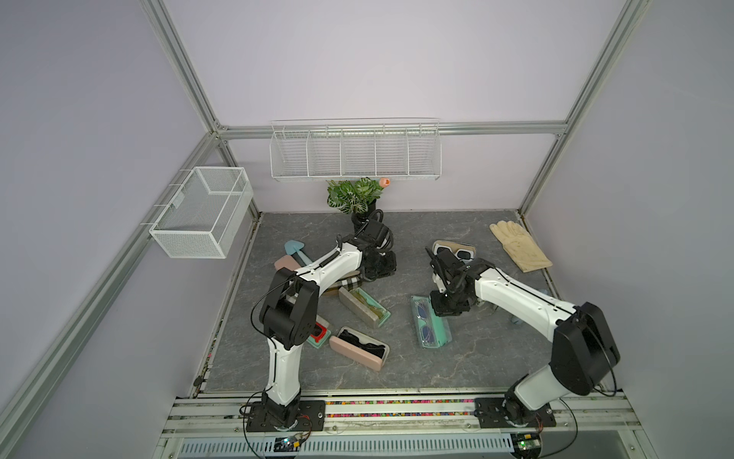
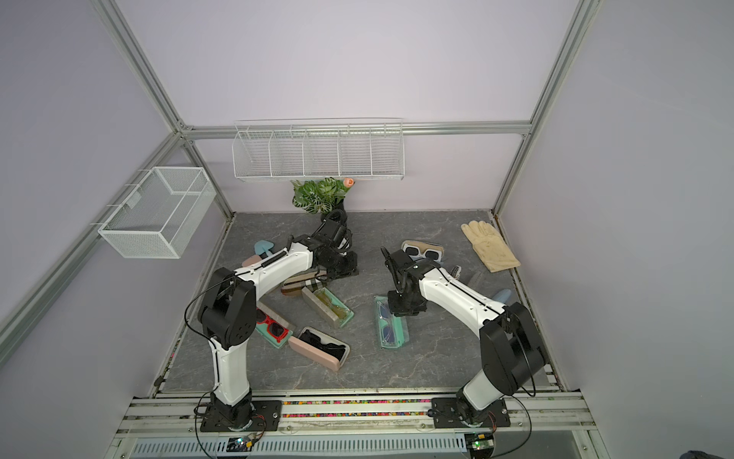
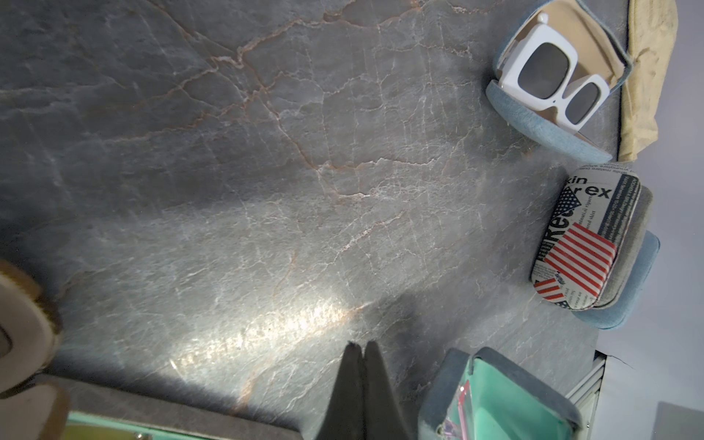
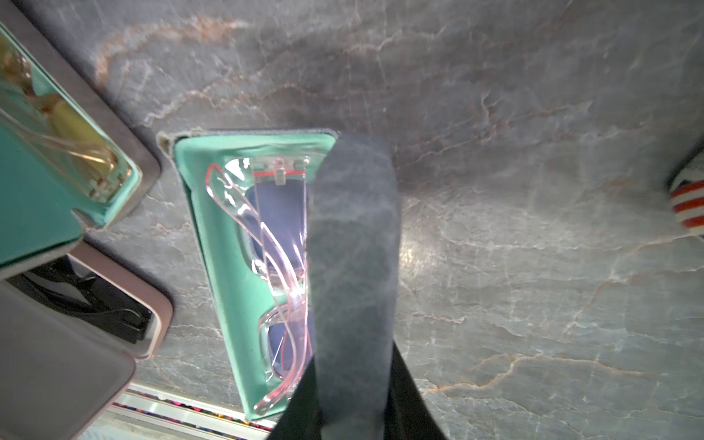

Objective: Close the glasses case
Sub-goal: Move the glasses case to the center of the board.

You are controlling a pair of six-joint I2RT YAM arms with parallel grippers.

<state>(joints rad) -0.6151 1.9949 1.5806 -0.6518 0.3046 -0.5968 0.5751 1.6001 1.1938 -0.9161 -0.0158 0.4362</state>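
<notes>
The grey marble-patterned tabletop (image 1: 488, 357) holds the teal-lined rectangular glasses case (image 1: 432, 332), just right of centre. The right gripper (image 4: 352, 384) pinches the case's raised grey-blue lid (image 4: 354, 247). The left gripper (image 3: 361, 354), fingers pressed together and empty, hangs farther left. Clear pink glasses (image 4: 274, 247) lie inside the case.

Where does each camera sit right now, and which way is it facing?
Top views: high over the front rail, looking down on the table; left arm and right arm show whole.
Left wrist: on the left arm, looking past the shut left gripper across the table.
Right wrist: over the teal-lined case, right gripper clamping its lid.
Shared: both wrist views catch the flag-print case.
</notes>
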